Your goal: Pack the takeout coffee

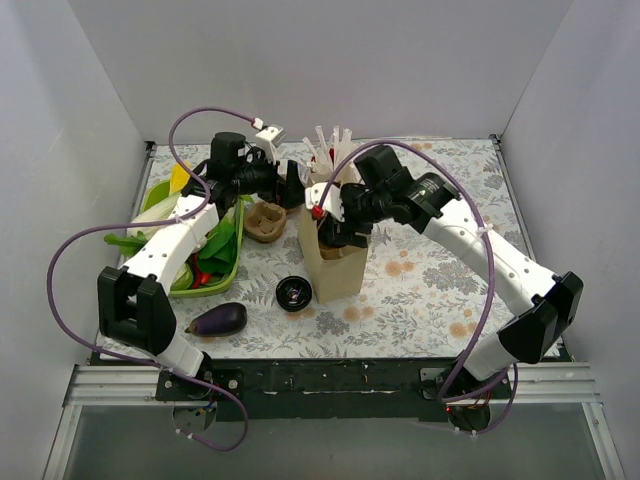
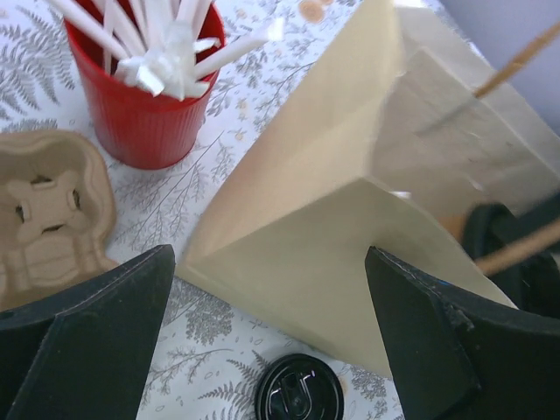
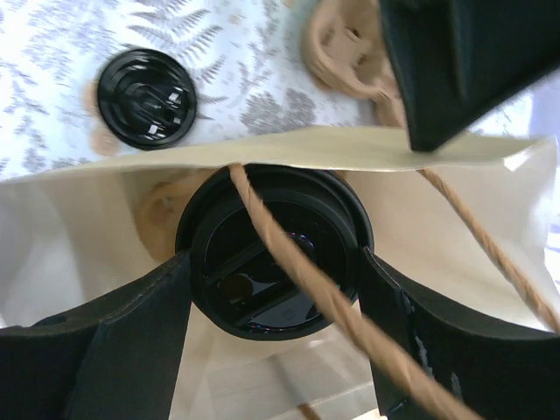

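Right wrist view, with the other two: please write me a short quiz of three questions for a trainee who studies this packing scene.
1. True or false: the takeout coffee sits inside the paper bag.
2. The cup of white straws is: A red, B green, C blue.
3. Fill in: the fingers of the right claw flank the coffee's black ___.
Key: 1 true; 2 A; 3 lid.

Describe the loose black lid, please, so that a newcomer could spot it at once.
On the floral table, a tan paper bag stands near the middle. The loose black lid lies flat on the cloth beside the bag's near left corner. Unlike the lid on the takeout coffee inside the bag, it tops no cup.
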